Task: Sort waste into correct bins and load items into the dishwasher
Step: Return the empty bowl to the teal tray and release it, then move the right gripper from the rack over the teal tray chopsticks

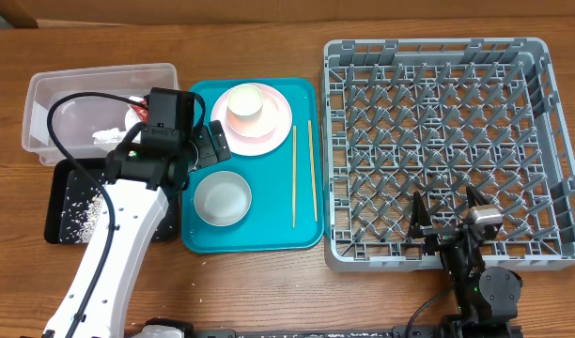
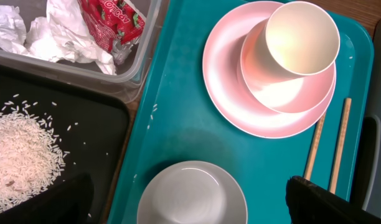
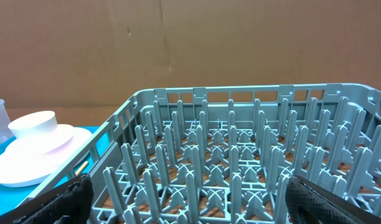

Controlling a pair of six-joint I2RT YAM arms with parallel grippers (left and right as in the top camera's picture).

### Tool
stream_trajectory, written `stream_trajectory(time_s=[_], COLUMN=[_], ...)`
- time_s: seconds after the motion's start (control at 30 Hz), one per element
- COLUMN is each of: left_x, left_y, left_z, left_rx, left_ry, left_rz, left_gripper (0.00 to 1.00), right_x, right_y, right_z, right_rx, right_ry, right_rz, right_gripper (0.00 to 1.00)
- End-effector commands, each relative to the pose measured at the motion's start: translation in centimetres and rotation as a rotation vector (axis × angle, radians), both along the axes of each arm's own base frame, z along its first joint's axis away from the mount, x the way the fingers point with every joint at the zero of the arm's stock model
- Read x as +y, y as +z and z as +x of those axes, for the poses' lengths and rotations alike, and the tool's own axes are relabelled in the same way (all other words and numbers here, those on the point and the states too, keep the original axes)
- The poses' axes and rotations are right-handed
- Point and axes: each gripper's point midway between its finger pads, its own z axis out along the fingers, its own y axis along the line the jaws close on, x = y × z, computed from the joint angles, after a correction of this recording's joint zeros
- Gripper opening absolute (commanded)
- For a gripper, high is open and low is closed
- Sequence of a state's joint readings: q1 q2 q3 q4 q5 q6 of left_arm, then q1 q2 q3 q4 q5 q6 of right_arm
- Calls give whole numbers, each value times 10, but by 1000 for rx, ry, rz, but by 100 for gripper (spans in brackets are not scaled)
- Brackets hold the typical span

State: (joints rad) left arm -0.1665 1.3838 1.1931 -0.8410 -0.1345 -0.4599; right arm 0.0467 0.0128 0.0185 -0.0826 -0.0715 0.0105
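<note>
Crockery is what the task now turns on. On the teal serving tray [image 1: 269, 221], a small white cup [image 2: 301, 37] is nested in a pink bowl [image 2: 265, 93], which sits on a pale pink plate [image 2: 225, 74] in the far half. A white bowl [image 2: 192, 193] stands alone at its near left, and two chopsticks [image 2: 315, 146] lie flat, side by side, along its right side. The grey dish rack [image 1: 438, 141], just right of the serving tray, holds nothing. The waste looks sorted: a crumpled napkin [image 2: 66, 43] and a red wrapper [image 2: 112, 22] lie in the clear tub [image 1: 32, 117] to the serving tray's far left, and rice [image 2: 19, 155] is in the shallow black tray [image 1: 60, 188] to its near left. A few grains are scattered along its left edge.

Trouble is likeliest from the stack: if the plate is lifted first, bowl and cup could slide or tip off. A smooth rim may slip from a narrow pinch. The thin chopsticks, lying flat, could be pushed along rather than caught.

The left gripper [image 1: 205, 148] is held above the serving tray's left part, facing down over the white bowl, its fingers [image 2: 333, 202] spread wide with nothing between them. The right gripper [image 1: 447, 214] is held well above the rack's near part, right of the serving tray, likewise spread and empty.
</note>
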Motion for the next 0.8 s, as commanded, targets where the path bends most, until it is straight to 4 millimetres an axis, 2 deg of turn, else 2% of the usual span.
stream_trajectory(time_s=[0.0,0.6,0.77], left_x=[4,4,4], left_y=[9,9,9], left_z=[2,2,2], left_rx=[-25,-25,-25], left_ry=[-5,-5,-5], left_rz=[27,27,27], left_gripper=[100,100,100], right_x=[1,7,10], right_y=[-2,-1,16], right_z=[0,-1,-2], right_rx=[-4,-9,-78], right_ry=[4,39,56], right_rz=[-4,-2,0], right_gripper=[100,100,100])
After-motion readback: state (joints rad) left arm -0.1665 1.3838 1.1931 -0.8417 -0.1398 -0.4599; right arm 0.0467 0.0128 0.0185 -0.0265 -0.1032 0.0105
